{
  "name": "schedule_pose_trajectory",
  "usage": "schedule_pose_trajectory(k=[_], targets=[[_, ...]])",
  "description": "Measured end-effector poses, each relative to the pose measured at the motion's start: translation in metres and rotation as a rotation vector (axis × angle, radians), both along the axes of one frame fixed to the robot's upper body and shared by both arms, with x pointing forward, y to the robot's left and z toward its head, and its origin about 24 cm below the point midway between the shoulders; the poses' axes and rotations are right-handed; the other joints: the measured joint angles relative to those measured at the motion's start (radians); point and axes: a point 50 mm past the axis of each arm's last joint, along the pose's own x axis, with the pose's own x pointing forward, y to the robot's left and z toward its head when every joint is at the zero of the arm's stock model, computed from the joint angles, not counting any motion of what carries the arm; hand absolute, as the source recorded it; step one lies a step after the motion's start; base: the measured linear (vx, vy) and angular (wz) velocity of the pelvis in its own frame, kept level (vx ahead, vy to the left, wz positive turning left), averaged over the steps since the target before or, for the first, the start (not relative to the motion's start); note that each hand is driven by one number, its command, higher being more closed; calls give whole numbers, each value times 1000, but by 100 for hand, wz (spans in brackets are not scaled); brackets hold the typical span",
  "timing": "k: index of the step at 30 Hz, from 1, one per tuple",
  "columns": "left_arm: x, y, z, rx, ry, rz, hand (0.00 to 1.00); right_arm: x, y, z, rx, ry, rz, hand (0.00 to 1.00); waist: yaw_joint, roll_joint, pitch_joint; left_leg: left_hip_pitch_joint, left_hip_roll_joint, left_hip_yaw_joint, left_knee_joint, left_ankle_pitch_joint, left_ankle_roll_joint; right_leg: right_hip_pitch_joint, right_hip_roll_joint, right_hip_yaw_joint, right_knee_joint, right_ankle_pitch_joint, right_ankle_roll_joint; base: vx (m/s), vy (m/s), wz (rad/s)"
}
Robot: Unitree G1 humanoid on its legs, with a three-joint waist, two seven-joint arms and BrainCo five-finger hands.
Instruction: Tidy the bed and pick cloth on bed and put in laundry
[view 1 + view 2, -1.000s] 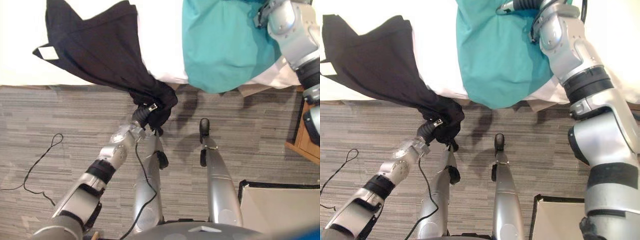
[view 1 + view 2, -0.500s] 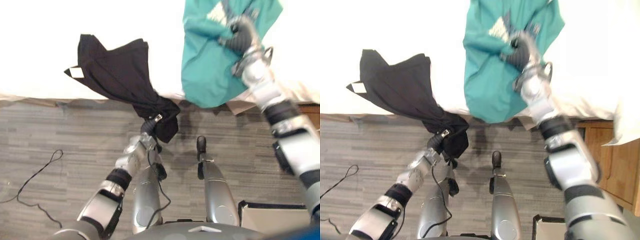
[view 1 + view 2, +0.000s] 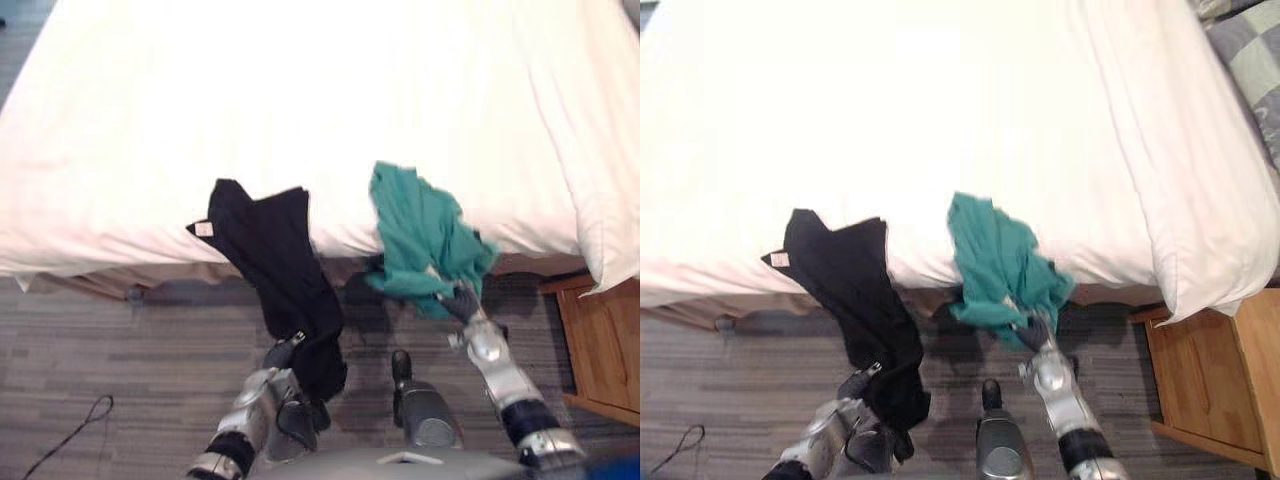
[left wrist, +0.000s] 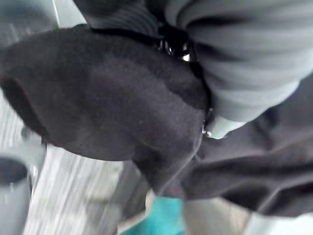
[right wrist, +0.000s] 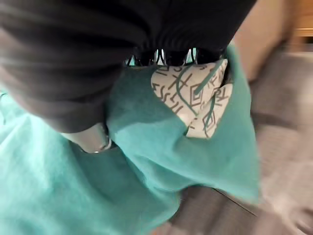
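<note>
At bed [image 3: 300, 120] edge — left hand [image 3: 283, 355] holds black cloth [image 3: 270, 250] | right hand [image 3: 462, 303], teal cloth [image 3: 415, 235]

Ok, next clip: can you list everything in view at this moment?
bed: one, white cover, across the upper part of the head views
black cloth: one, black with a small pale tag, hanging off the bed's near edge
teal cloth: one, teal, off the same edge, right of the black cloth
wooden cabinet: one, light brown, on the floor at the right
checked fabric: one, grey, far right corner
floor: grey, striped
left hand: gripping the black cloth's lower end
right hand: gripping the teal cloth's lower end
</note>
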Motion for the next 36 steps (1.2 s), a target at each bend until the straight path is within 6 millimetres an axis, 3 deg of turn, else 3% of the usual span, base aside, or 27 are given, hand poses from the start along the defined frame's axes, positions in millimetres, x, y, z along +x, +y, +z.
schedule_pose_trajectory(k=[5, 9, 18, 21, 23, 24, 26, 28, 31, 33, 35, 36], targets=[[-53, 16, -21, 92, 195, 67, 100, -57, 15, -43, 83, 229, -57, 100, 12, -16, -63, 84, -7, 0, -2, -23, 1, 104, -8, -7, -44, 3, 1, 48, 12, -3], [-66, 16, -25, 123, 247, 74, 100, -74, 22, -55, 120, 303, -83, 100, 15, -13, -78, 134, -7, -3, -7, -27, 1, 157, -11, -20, -45, -2, -3, -22, -6, 0], [-71, 18, -26, 200, 293, 71, 100, -87, 27, -69, 160, 397, -136, 100, 39, -37, -120, 170, -32, -88, -8, -42, 6, 226, -33, -90, -8, -55, 2, -36, 2, 25], [-70, 21, -25, 219, 293, 69, 100, -87, 30, -73, 166, 433, -132, 100, 39, -55, -118, 165, -68, -156, -8, -43, 7, 223, -63, -118, 72, -115, 10, -11, 3, 68], [-69, 25, -25, 255, 302, 63, 100, -88, 34, -75, 183, 446, -147, 100, 35, -66, -118, 133, -99, -257, -8, -40, 12, 221, -44, -54, 141, -194, 0, -8, -61, 132], [-67, 26, -24, 272, 302, 60, 100, -88, 36, -75, 188, 449, -151, 100, 34, -71, -117, 106, -120, -324, -8, -30, 25, 224, -10, 8, 162, -238, -14, 45, -38, 134], [-63, 28, -23, 277, 293, 60, 100, -87, 38, -76, 193, 463, -154, 100, 36, -88, -110, 83, -160, -411, -8, -18, 41, 241, 16, 39, 166, -269, -41, 117, -18, 165], [-57, 26, -22, 273, 278, 62, 100, -89, 38, -78, 191, 487, -159, 100, 64, -96, -95, 66, -177, -470, -7, -6, 54, 272, 13, 13, 169, -269, -48, 120, -54, 143], [-54, 27, -21, 274, 265, 68, 100, -86, 50, -79, 209, 514, -123, 100, 81, -96, -93, 49, -192, -573, -7, 35, 56, 302, 37, -11, 161, -238, -47, 115, -25, 123], [-45, 28, -17, 280, 224, 75, 100, -73, 68, -75, 219, 489, -39, 100, 125, -95, -76, 19, -190, -636, -5, 56, 53, 310, 71, -31, 145, -199, -59, 76, -20, 97], [-35, 28, -11, 292, 172, 84, 100, -66, 74, -72, 216, 465, 1, 100, 131, -101, -63, -38, -208, -617, 0, 109, 92, 282, 76, -101, 162, -194, -61, 4, 83, 142], [-30, 27, -9, 300, 152, 102, 100, -61, 75, -68, 219, 437, 2, 100, 125, -72, -52, -72, -204, -455, 1, 41, 238, 278, 84, -183, 148, -177, -75, 20, 187, 151]])
